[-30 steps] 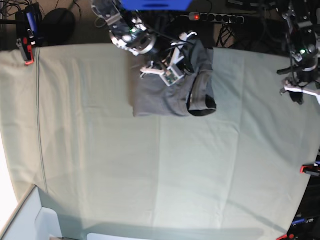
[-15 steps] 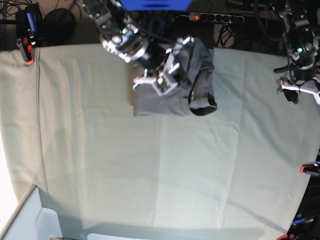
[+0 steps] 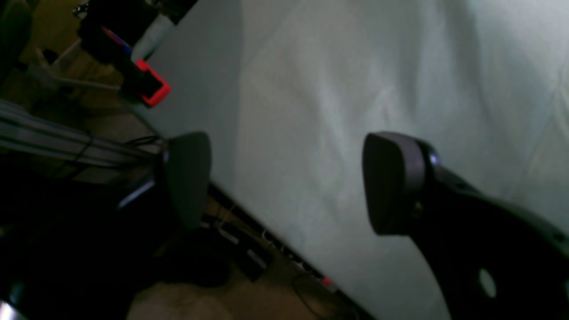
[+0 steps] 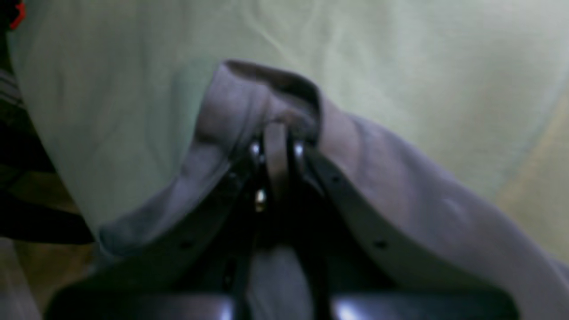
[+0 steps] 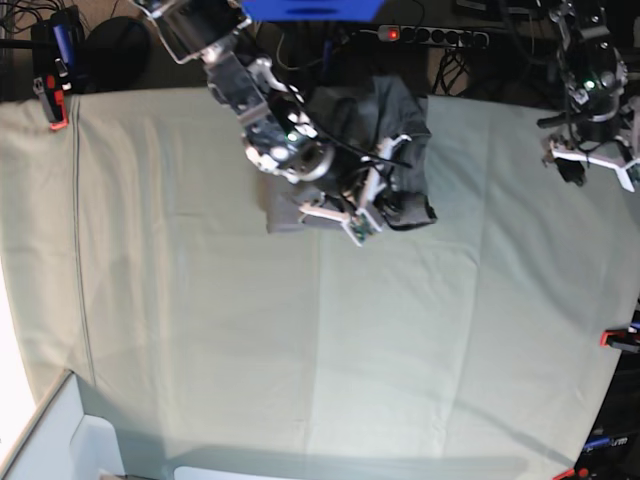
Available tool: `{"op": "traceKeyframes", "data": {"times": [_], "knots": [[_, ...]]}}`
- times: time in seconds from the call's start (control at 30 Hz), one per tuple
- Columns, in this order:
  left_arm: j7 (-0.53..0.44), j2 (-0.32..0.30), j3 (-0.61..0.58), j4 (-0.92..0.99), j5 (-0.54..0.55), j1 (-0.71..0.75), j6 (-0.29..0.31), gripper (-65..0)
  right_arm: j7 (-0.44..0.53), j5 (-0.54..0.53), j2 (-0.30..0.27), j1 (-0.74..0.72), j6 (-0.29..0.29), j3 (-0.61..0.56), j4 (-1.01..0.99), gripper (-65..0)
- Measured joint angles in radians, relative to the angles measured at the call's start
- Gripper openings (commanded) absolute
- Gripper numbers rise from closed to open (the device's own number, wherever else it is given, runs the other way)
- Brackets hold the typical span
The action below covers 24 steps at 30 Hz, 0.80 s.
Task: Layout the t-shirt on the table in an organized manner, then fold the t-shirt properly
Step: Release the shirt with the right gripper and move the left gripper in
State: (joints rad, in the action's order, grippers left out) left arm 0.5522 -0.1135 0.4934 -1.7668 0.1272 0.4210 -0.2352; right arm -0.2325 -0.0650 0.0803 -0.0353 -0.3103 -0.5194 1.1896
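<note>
The dark grey t-shirt (image 5: 400, 118) lies bunched near the back edge of the table (image 5: 200, 330). My right gripper (image 5: 358, 222) is at the shirt's front edge, shut on a fold of it. In the right wrist view the closed fingertips of the right gripper (image 4: 275, 142) pinch the cloth, and the t-shirt (image 4: 400, 191) spreads under and around both fingers. My left gripper (image 5: 592, 165) hangs open at the table's far right, apart from the shirt. In the left wrist view the left gripper (image 3: 289, 178) has nothing between its wide-spread fingers (image 3: 391, 182) above the table (image 3: 355, 66).
Red clamps sit at the table's edges, a clamp (image 5: 55, 112) at the back left, a clamp (image 5: 615, 340) at the right, and a clamp (image 3: 153, 89) in the left wrist view. A power strip (image 5: 430, 36) and cables lie behind the table. A white box (image 5: 60, 440) stands at the front left corner.
My right arm has swung from the back of the shirt toward the front, dragging a fold of shirt with it. The left gripper has drifted slightly toward the back edge.
</note>
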Motion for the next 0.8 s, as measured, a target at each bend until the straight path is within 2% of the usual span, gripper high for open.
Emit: {"op": "traceKeyframes", "data": {"times": [0.17, 0.27, 0.37, 0.67, 0.8], "knots": [[0.002, 0.011, -0.023, 0.000, 0.002, -0.003, 0.003, -13.8, 0.033, -0.005, 0.051, -0.111, -0.003, 0.000, -0.203, -65.0], [-0.002, 0.021, -0.041, 0.000, -0.003, 0.000, 0.002, -13.7, 0.103, -0.004, 0.043, -0.151, 0.000, 0.006, -0.300, -65.0], [0.001, 0.029, -0.086, 0.000, 0.000, 0.000, 0.002, -13.7, 0.142, -0.003, 0.030, -0.151, -0.001, 0.003, -0.298, -65.0], [0.004, 0.031, -0.266, -0.008, 0.003, -0.003, 0.003, -13.7, 0.124, 0.002, -0.063, 0.074, -0.003, 0.003, 0.164, -65.0], [-0.003, 0.028, -0.332, -0.045, 0.000, -0.006, 0.002, -13.7, 0.135, -0.003, -0.161, 0.125, -0.003, 0.016, 0.292, -65.0]]}}
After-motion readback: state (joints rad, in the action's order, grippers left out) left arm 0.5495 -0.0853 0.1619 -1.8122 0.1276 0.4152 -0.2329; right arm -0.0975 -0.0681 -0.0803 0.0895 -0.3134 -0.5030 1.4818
